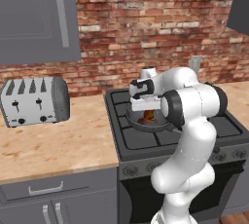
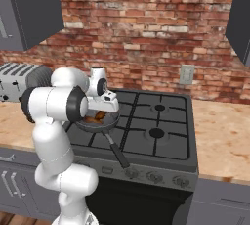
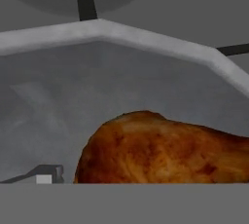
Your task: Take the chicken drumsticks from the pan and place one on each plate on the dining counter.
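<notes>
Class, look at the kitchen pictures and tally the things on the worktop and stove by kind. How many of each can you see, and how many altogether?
Toaster: 1
Stove: 1
Pan: 1
Chicken drumstick seen in the pan: at least 1; the arm hides part of the pan
Wall outlet: 1
Total: 5

The arm hides part of the pan (image 1: 141, 123); the hand view's edge crops a drumstick (image 3: 160, 150).
</notes>
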